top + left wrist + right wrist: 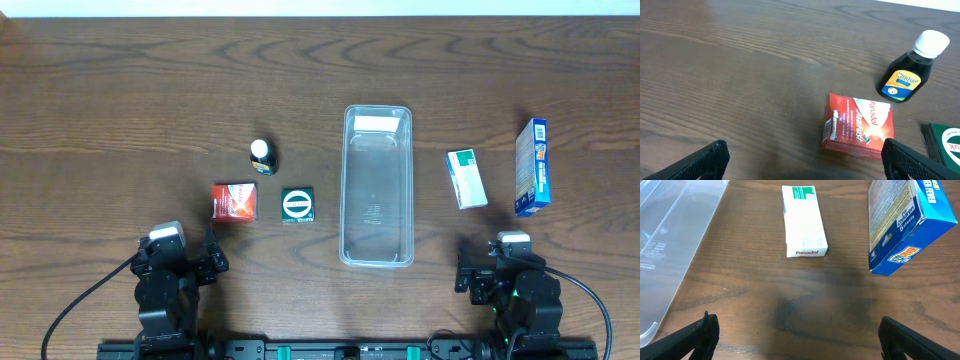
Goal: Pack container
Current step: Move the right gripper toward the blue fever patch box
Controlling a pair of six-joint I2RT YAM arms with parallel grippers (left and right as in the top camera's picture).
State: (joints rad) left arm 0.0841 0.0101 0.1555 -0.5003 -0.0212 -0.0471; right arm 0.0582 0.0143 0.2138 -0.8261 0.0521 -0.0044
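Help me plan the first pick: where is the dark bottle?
Overhead, the dark bottle sits left of the container, just beyond the red box and green box.

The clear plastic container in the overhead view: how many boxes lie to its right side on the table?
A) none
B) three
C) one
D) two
D: to the right of the clear container there are just two boxes, the white-and-green Panadol box and, farther out, the blue box.
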